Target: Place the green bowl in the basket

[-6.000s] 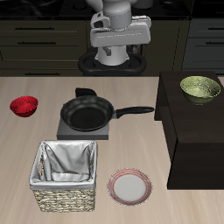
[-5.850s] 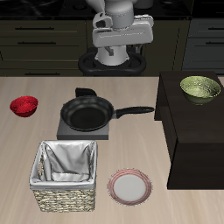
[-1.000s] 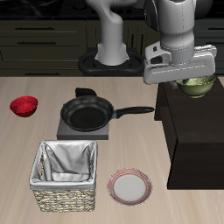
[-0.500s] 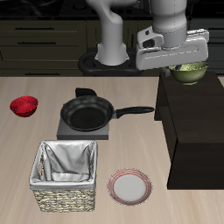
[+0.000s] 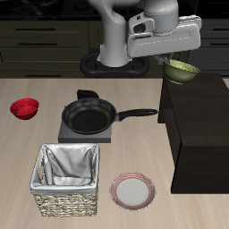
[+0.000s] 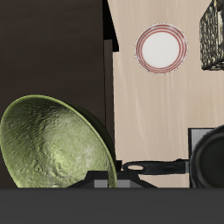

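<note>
The green bowl (image 5: 182,70) hangs in the air above the dark cabinet's back edge, held by its rim in my gripper (image 5: 172,61), tilted. In the wrist view the bowl (image 6: 54,144) fills much of the picture, its speckled inside facing the camera; my fingertips show at the bottom, one on each side of the rim. The wicker basket (image 5: 66,182) with its grey-white cloth lining stands near the table's front edge, far from the bowl. One corner of the basket (image 6: 213,35) shows in the wrist view.
A dark cabinet (image 5: 201,125) stands on the table beneath the bowl. A black frying pan (image 5: 89,116) sits on a grey burner plate mid-table. A pink-rimmed plate (image 5: 132,190) lies beside the basket. A small red bowl (image 5: 25,108) sits at the table's far side.
My gripper came over to the cabinet, closed on the green bowl and has lifted it off the cabinet top, moving it up and toward the table's middle.
</note>
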Motion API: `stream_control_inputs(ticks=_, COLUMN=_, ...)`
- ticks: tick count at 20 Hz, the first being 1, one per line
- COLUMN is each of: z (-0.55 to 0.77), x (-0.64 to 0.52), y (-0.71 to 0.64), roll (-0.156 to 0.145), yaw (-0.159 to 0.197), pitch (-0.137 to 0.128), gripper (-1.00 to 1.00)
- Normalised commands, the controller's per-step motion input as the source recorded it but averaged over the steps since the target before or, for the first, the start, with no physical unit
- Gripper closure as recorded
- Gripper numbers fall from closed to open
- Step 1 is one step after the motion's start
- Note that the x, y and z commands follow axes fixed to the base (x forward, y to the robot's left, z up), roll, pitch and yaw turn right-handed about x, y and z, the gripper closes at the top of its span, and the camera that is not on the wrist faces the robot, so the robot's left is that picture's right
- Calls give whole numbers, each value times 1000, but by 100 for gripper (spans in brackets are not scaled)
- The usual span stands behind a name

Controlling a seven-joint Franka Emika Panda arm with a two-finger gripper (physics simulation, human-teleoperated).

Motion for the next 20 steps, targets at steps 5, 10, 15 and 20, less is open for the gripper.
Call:
stream_control_inputs(ticks=5, z=45, x=77, y=-576, roll=-100, yaw=-14, pitch=-3, gripper=100)
stream_control_inputs(ticks=10, z=-20, x=49, y=-504, roll=-73, yaw=-15, pitch=8, gripper=100)
stream_control_inputs(ticks=15, z=6, x=42, y=-748, roll=-97, yaw=-28, pitch=15, gripper=100)
stream_control_inputs(ticks=20, z=61, x=8, y=-433, roll=-69, yaw=-31, pitch=-15, gripper=100)
